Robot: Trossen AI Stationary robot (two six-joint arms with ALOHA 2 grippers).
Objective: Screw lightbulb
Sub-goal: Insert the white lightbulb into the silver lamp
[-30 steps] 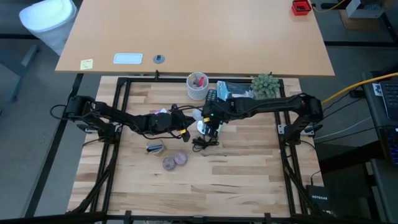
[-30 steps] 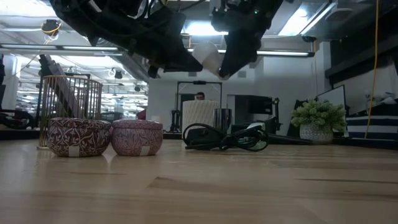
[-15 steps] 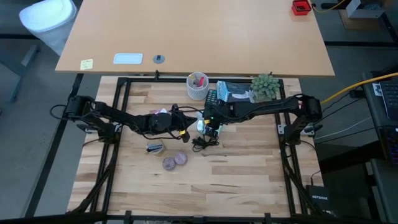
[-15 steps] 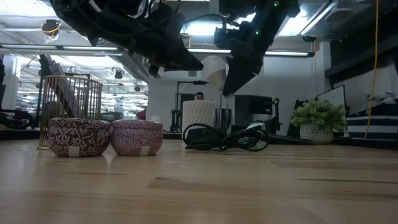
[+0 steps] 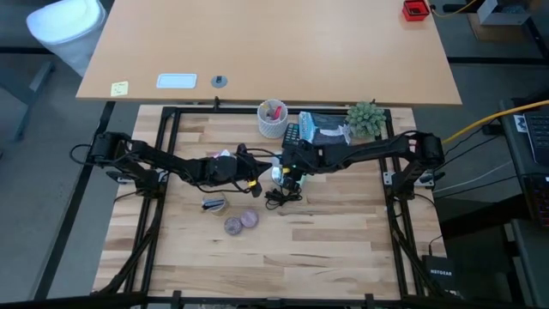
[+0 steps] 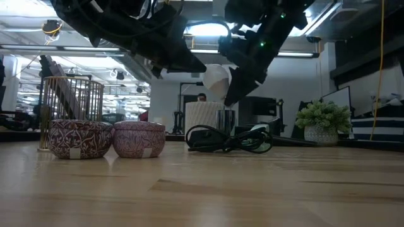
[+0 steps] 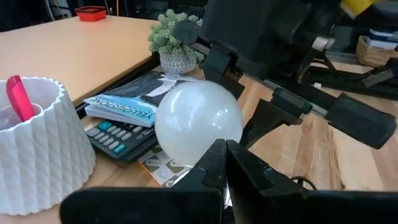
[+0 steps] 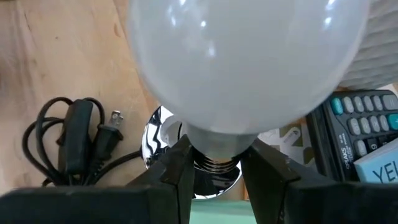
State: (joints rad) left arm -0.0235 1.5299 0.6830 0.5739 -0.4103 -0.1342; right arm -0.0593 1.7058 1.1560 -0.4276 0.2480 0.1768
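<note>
Lightbulb [image 8: 242,62] base half-hidden, pinched by right end effector [image 8: 214,165]; left end effector [image 7: 224,165] pressed together.

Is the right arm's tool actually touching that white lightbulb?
Touching. In the right wrist view, the right tool has its two dark fingers pressed against either side of the lightbulb at its narrow neck, with no gap showing.

You'll find the lightbulb [image 5: 279,172] mid-table, held above the coiled cord [image 5: 279,196]; two tins [image 5: 241,222] lie nearer left, the pen cup [image 5: 273,118] far behind.
</note>
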